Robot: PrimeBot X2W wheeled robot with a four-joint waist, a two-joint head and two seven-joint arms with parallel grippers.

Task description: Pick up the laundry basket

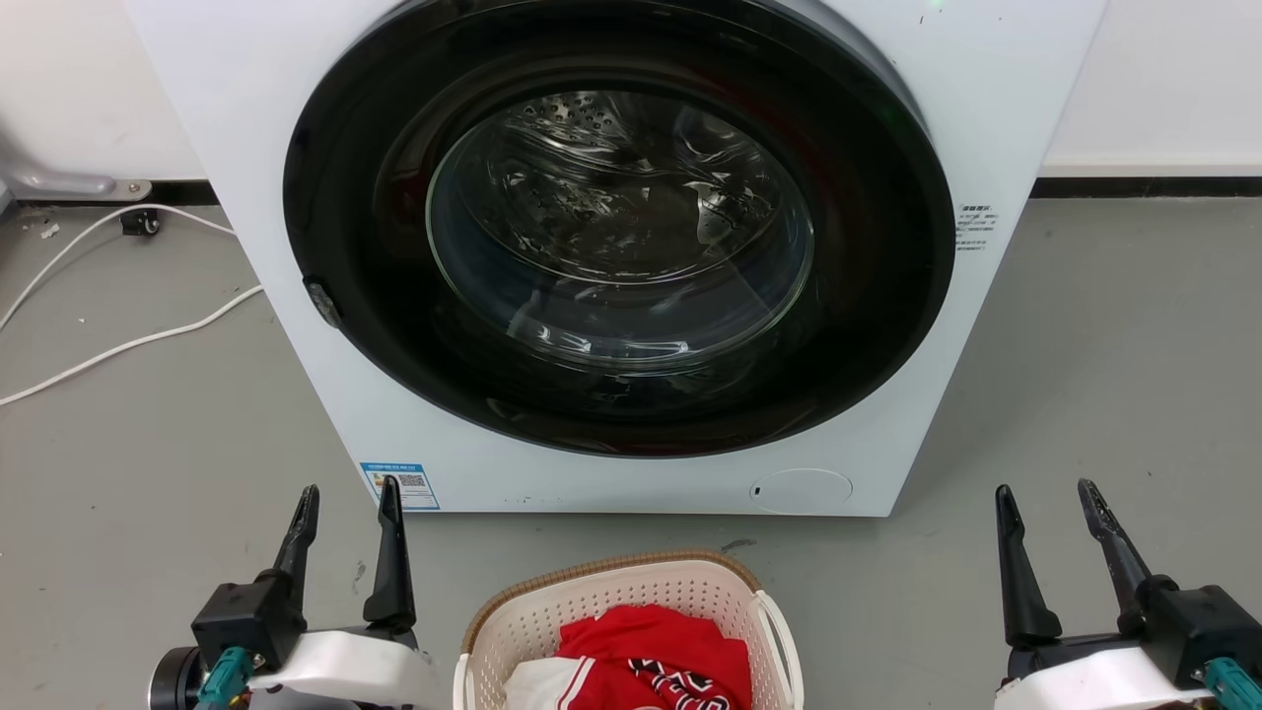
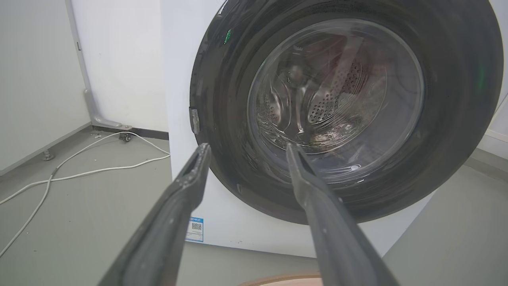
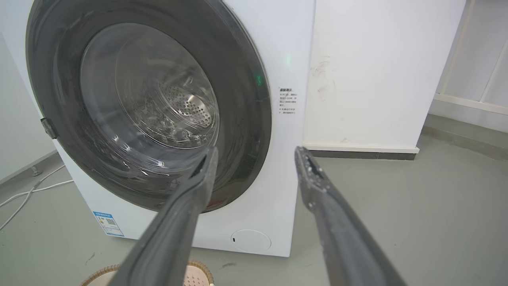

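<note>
Grey floor (image 1: 148, 473), cream perforated laundry basket (image 1: 552, 616)

We read this as laundry corner of plain, lab-like room. 1 white front-loading washer (image 1: 296, 118) with big dark round door (image 1: 621, 237) stands on bare grey floor (image 1: 148, 493) against white wall (image 1: 1154, 79) with dark baseboard (image 1: 1144, 186). We see loose white cables (image 1: 128, 345) trailing over floor at left. Basket (image 1: 532, 616) with red clothes (image 1: 656, 641) sits just before washer. We note QR sticker (image 1: 399, 485) on washer's lower front.
</note>
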